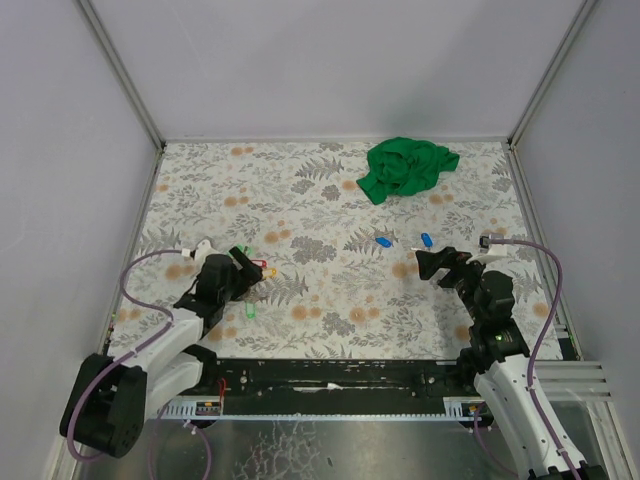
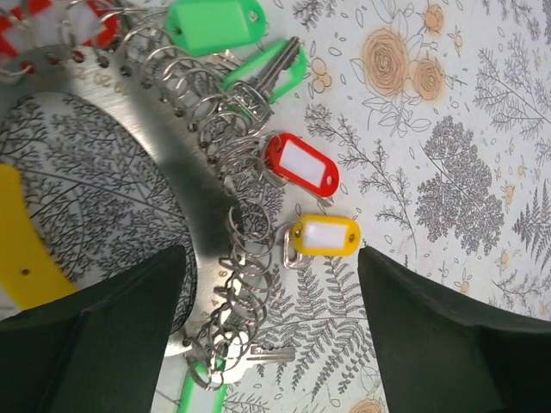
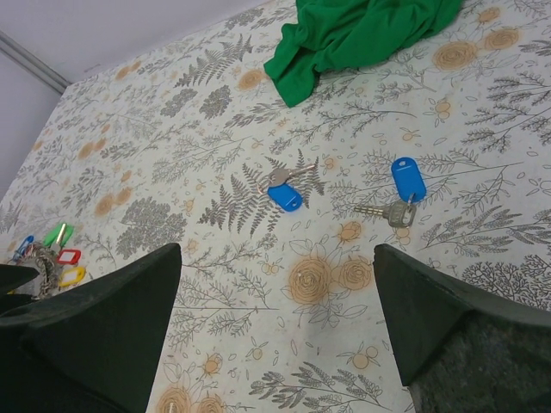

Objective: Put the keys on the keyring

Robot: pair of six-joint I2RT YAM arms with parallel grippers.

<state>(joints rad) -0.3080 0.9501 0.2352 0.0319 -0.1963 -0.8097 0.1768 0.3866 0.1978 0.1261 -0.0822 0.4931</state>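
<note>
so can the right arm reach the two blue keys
Likely yes: the right gripper is open, and the left blue-tagged key and right blue-tagged key lie flat just ahead, nothing between.

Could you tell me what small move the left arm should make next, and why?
Probably lower and close the left gripper on the keyring to steady it. Its jaws stand open with the ring's metal band between the fingers, and two blue keys lie loose on the table in front of the open right gripper, not yet on the ring.
</note>
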